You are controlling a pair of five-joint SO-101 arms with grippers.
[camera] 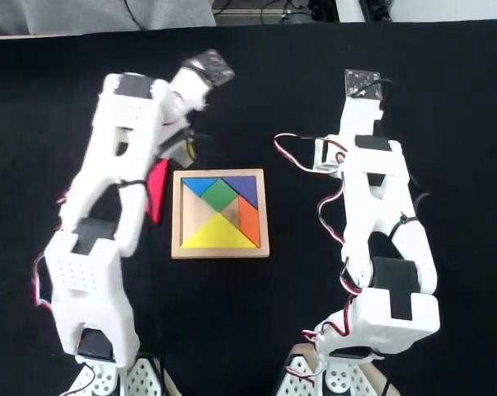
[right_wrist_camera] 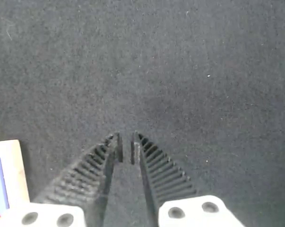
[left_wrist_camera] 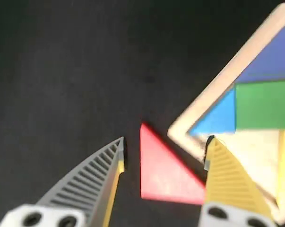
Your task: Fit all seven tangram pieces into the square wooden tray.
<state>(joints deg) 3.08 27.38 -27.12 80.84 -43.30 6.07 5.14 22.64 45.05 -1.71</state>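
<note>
- High view: square wooden tray (camera: 221, 249) sits mid-bench on the black cloth. Light blue, green, dark blue, orange and yellow pieces are seated in it.
- A pale patch (camera: 190, 216) on the tray's left side reads as the open slot, though it could be a plain wood piece.
- Red triangle (camera: 157, 190) lies outside the tray, just beside its left rim, partly under the left arm (camera: 116, 157). Right arm (camera: 372, 190) is on the tray's right side, well apart from the red triangle.
- Left wrist view: left gripper (left_wrist_camera: 166, 142) is spread wide and holds nothing. The red triangle (left_wrist_camera: 163, 172) lies flat between its fingers, close to the tray's corner (left_wrist_camera: 180, 133). One yellow finger (left_wrist_camera: 227, 175) overlaps the tray rim in the picture.
- Right wrist view: right gripper (right_wrist_camera: 126, 146) is all but closed, a thin slit between the tips, nothing in it, over bare cloth. The tray's edge (right_wrist_camera: 12, 161) is off to one side.
- Handling guess: the red triangle is thin, stiff, light painted wood, likely slick. Pinch it across two opposite edges near the middle. A loose pinch may let it skid or tip.
</note>
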